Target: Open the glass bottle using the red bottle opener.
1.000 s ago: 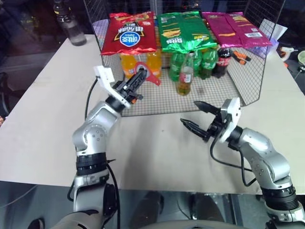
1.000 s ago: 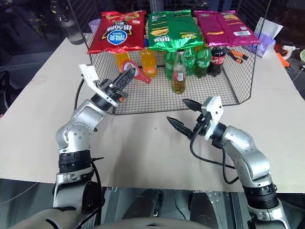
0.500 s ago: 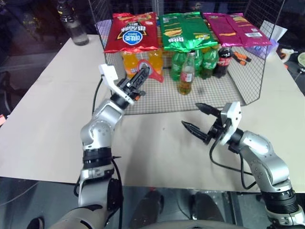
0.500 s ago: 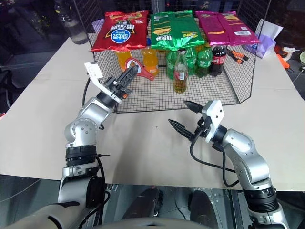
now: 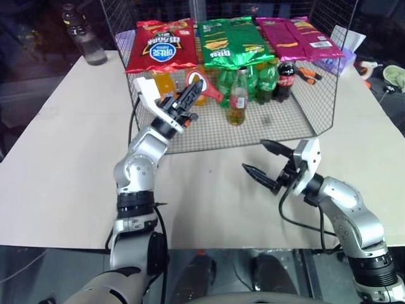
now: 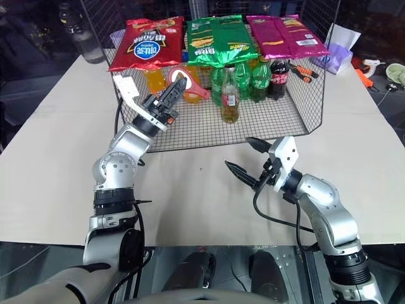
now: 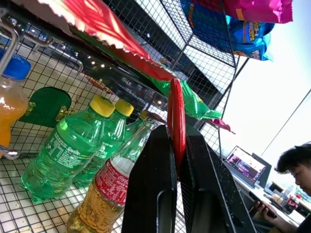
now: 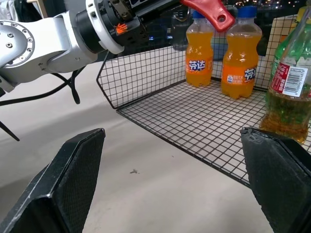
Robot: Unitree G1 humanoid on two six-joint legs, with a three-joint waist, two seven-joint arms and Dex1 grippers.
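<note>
Two green soda bottles (image 5: 223,84) just behind glass bottle (image 5: 238,96); left hand (image 5: 188,96) pinching red bottle opener (image 5: 204,88), right hand (image 5: 269,159) spread.

- The left arm rises steeply from the lower left, forearm angled up and toward the right, wrist raised.
- The left gripper (image 5: 192,92) has its two black fingers (image 7: 155,194) pressed together, clamping the flat red bottle opener with a ring-shaped head (image 5: 204,87), which sticks out beyond the fingertips.
- The right arm reaches in from the lower right, elbow bent, forearm about level and angled toward the left.
- The right gripper (image 5: 264,162) hangs low over the pale worktop (image 5: 63,158), its black fingers (image 8: 68,179) spread wide with nothing between them.
</note>
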